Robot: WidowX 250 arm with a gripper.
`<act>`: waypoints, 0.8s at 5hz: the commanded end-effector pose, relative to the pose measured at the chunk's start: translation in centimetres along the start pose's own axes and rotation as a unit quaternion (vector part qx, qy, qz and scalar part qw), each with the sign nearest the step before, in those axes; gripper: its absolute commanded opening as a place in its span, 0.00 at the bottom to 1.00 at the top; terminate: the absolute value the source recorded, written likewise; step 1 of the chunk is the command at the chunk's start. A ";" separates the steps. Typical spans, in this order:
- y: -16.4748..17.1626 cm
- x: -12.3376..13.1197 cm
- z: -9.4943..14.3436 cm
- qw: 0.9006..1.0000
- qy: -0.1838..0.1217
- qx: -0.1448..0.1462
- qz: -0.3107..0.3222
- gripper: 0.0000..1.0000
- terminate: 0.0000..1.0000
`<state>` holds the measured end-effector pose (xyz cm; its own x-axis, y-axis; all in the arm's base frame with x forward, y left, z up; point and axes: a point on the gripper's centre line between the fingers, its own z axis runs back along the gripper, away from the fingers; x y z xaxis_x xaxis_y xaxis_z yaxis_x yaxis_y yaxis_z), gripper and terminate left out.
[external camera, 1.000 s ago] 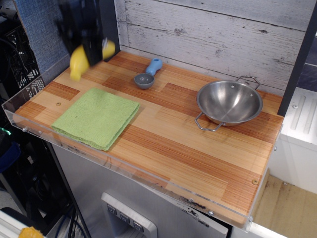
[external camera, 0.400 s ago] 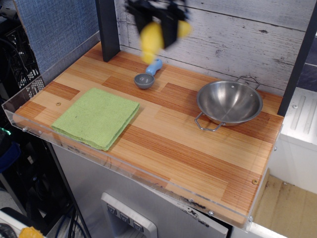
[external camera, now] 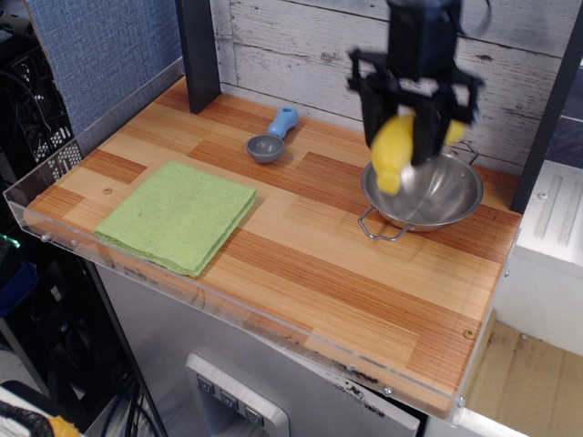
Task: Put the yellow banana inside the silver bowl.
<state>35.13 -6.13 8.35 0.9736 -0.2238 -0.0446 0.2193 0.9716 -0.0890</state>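
Observation:
The yellow banana (external camera: 392,150) hangs in my gripper (external camera: 412,123), which is shut on it and blurred by motion. The banana's lower end points down, and its other end shows yellow on the gripper's right side. The silver bowl (external camera: 437,196) with two wire loop handles stands on the right part of the wooden table. My gripper holds the banana in the air above the bowl's left rim. The bowl's back left part is hidden behind the gripper and banana.
A folded green cloth (external camera: 178,216) lies at the front left. A small grey scoop with a blue handle (external camera: 271,137) lies at the back middle. A dark post (external camera: 199,55) stands at the back left. A clear plastic rim (external camera: 228,305) edges the wooden table.
My gripper has carried the banana from the back left, past the scoop, rightward to above the bowl's left rim. The bowl, scoop and cloth have not moved.

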 end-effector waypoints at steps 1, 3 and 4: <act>1.1 0.8 -2.3 0.997 -0.065 0.046 0.014 0.00 0.00; 2.6 2.1 -2.4 0.996 -0.079 0.036 0.028 0.00 0.00; 2.5 2.5 -2.5 0.997 -0.065 0.030 0.009 1.00 0.00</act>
<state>37.57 -4.53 4.00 0.9805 -0.1929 0.0363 0.1942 0.9802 -0.0381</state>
